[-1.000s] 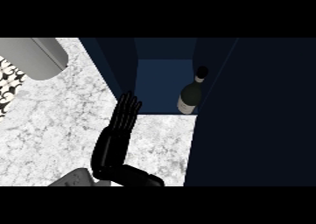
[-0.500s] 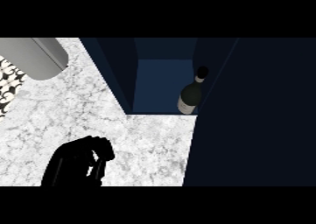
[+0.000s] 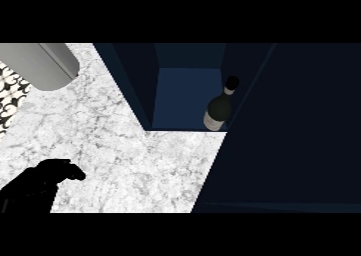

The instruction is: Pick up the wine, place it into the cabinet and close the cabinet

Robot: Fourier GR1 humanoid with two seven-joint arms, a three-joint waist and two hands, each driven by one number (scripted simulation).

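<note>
Head view, looking steeply down.

- Wine bottle [image 3: 219,106]: stands upright inside the cabinet [image 3: 179,97], on its blue floor, at the right side of the opening. It is close against the right inner wall and near the front edge. Dark neck and cap point upwards; a pale label shows low on the body. Nothing touches it.
- Cabinet: open towards us, interior lit blue, side walls dark.
- Dark panel [image 3: 301,130]: broad and dark blue, it fills the right of the view from top to lower edge. It overlaps the counter's right part and borders the bottle's side of the opening.
- Counter [image 3: 139,160]: white-grey marble, running from the cabinet's front down to the lower edge.
- Left hand [image 3: 48,181]: low at the view's left, over the counter, well apart from the bottle. Its fingers are curled in on themselves and we see nothing inside them.
- Right hand: we find it nowhere in this view.
- Grey rounded object [image 3: 39,62]: upper left, standing upright, clear of the cabinet.
- Patterned surface [image 3: 1,107]: black-and-white, at the left edge beside the marble.
</note>
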